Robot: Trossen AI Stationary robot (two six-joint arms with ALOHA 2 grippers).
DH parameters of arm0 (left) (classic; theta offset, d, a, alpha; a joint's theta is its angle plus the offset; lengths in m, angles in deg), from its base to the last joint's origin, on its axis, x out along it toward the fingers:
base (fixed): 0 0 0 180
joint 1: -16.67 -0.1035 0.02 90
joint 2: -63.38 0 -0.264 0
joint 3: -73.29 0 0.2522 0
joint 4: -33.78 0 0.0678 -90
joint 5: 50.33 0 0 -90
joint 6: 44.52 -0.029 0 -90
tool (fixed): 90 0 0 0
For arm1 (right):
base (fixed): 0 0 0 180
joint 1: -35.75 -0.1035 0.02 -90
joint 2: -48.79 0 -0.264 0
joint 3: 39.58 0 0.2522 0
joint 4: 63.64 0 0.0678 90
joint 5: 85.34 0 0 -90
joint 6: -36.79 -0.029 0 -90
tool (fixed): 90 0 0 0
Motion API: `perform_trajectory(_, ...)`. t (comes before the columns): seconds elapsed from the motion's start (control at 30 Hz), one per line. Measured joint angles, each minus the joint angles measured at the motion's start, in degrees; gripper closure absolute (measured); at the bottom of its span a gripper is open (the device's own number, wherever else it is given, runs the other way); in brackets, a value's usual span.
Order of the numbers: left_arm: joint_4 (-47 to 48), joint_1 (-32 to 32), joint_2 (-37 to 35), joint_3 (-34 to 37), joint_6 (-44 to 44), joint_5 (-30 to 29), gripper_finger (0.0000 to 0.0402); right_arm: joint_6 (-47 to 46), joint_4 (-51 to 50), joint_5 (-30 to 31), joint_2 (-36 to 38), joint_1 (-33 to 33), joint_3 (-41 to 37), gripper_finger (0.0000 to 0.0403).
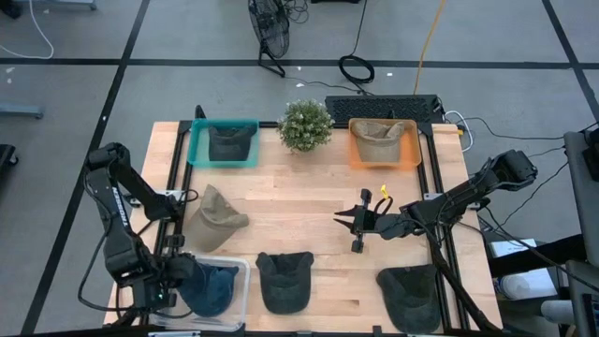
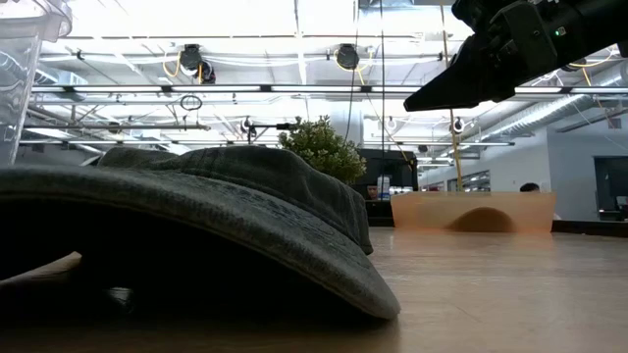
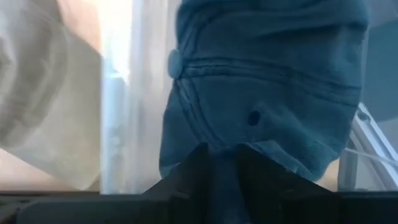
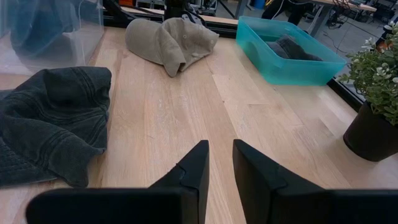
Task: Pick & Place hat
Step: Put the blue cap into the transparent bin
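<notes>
Pale matt wood table (image 1: 309, 229), soft blue denim-like cloth hat (image 3: 267, 81), clear glossy plastic bin (image 1: 241, 281).

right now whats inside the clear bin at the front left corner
A blue cap sits inside the clear bin, with the left gripper shut on it. Whatever lies under the cap is covered, so I cannot tell if anything else is there.

A small green plant (image 1: 305, 124) in a dark pot stands at the back of the wooden desk (image 1: 309, 220). A black keyboard (image 1: 382, 107) lies just behind the desk. A black fan (image 1: 268, 32) stands on the grey floor (image 1: 178, 42), with cables (image 1: 357, 67) coiled near it.
</notes>
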Motion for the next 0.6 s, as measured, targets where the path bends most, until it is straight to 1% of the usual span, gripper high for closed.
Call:
perform_trajectory(0.13,-3.56,0.00,0.00,2.74,1.34,2.93,0.0309,0.00,0.00,0.00,0.00,0.00,0.00,0.0344)
perform_trajectory(0.23,-5.23,0.00,0.02,3.56,1.42,4.33,0.0309,-0.07,0.01,0.00,0.00,0.00,0.00,0.0344)
perform_trajectory(0.4,-5.86,0.00,0.02,3.56,1.72,5.20,0.0309,-0.15,0.02,0.00,0.00,0.01,0.02,0.0344)
perform_trajectory(0.5,-5.34,-0.11,0.04,3.08,-0.09,7.75,0.0309,-0.14,0.02,0.00,0.00,0.00,0.02,0.0344)
perform_trajectory(0.6,-3.14,-0.15,0.04,1.02,-2.34,8.33,0.0309,-0.02,0.02,0.00,0.00,0.00,0.02,0.0344)
